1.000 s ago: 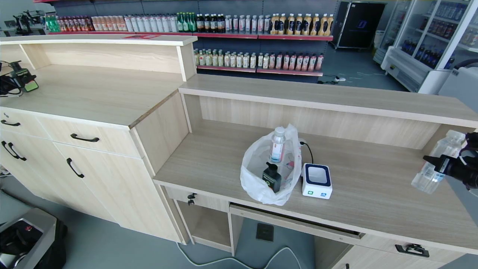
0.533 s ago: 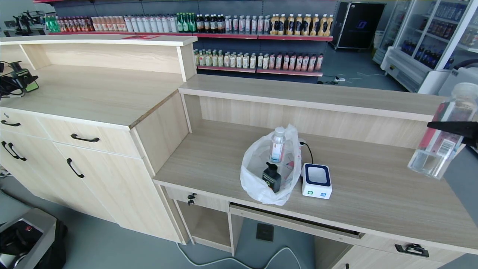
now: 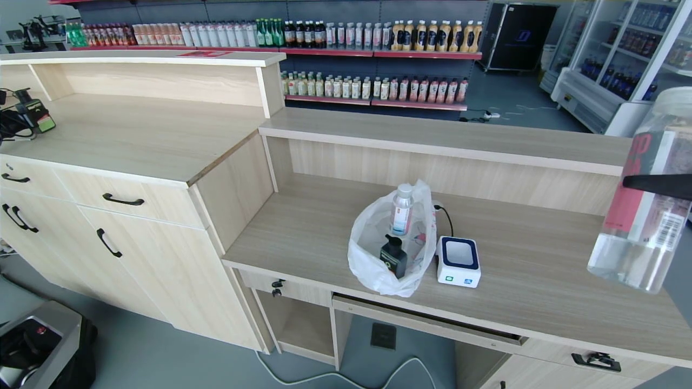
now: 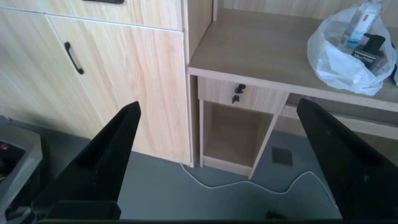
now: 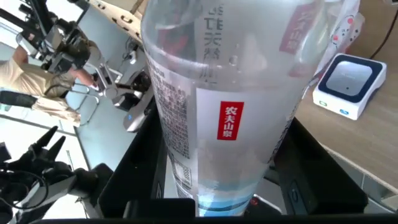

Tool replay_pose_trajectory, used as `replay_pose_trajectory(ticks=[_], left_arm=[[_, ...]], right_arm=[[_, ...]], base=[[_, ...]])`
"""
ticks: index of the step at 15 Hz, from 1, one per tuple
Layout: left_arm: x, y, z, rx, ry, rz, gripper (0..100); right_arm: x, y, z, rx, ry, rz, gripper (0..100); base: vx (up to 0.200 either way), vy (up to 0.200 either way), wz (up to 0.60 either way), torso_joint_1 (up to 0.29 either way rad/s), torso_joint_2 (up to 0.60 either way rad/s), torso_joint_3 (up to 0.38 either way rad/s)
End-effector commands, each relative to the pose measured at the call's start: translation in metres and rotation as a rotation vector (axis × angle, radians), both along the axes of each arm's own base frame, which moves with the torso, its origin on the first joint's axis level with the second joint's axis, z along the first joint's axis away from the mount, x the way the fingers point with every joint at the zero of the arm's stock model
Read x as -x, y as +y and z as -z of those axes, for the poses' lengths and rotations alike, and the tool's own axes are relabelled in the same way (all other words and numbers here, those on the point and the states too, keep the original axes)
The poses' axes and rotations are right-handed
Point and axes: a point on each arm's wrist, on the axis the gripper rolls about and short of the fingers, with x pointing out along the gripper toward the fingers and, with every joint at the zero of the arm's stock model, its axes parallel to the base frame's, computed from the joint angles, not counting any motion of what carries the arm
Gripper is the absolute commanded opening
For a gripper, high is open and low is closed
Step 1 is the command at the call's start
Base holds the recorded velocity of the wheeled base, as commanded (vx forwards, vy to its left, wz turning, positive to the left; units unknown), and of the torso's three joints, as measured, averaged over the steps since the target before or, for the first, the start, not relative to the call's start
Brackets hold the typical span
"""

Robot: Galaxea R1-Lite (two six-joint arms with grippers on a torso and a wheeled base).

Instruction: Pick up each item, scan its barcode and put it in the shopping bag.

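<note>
**One bottle in the air, two in the bag**

One long light-wood counter [image 3: 540, 254] runs across the head view, with a raised ledge along its far side. One white plastic shopping bag [image 3: 363, 265] stands open on it near the front edge, towards the counter's left end.

Three bottles are in view among the task's things. The largest to the eye is a clear water bottle [image 3: 643, 216] with a red-and-white label. It is held up off the counter at the far right, close to the head camera and leaning slightly, with a barcode showing on the label's lower part. The right gripper [image 5: 224, 155] has its fingers clenched round the bottle's middle, and one black finger [image 3: 657, 186] crosses the label in the head view.

One scanner [image 3: 458, 261] — a small white box with a dark-rimmed window on top — sits just beside the bag on the bag's right. One black cable [image 3: 447, 216] leads away from behind it. In the right wrist view the scanner [image 5: 348, 78] lies beyond the held bottle, well apart from it.

The other two bottles are inside the bag. One clear bottle with a white cap [image 3: 401, 210] stands upright at the back, its top above the bag's rim. One smaller black bottle [image 3: 394, 257] stands in front of it.

The left gripper [image 4: 219, 124] is held high, out in front of the counter and over the grey floor. Its two fingers are spread wide and grasp nothing — the bag [image 4: 336, 59] sits well away from it.
</note>
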Motion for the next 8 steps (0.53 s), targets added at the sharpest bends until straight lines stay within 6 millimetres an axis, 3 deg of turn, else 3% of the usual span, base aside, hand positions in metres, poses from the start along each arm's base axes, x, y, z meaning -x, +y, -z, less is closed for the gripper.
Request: replay_pose_trajectory(ticks=[1,4,8], left_arm=[[0.000,0.000,0.000,0.000,0.000,0.000,100],[0.000,0.000,0.000,0.000,0.000,0.000,100],[0.000,0.000,0.000,0.000,0.000,0.000,100]], right_arm=[[0.019,0.009,-0.004,0.031,-0.059,-0.028,0],[0.033,0.025,0.004,0.085,-0.058,0.007,0],[0.056,0.042,0.000,0.129,-0.061,0.019,0]], base=[[0.000,0.000,0.00,0.000,0.00,0.000],[0.000,0.000,0.00,0.000,0.00,0.000],[0.000,0.000,0.00,0.000,0.00,0.000]])
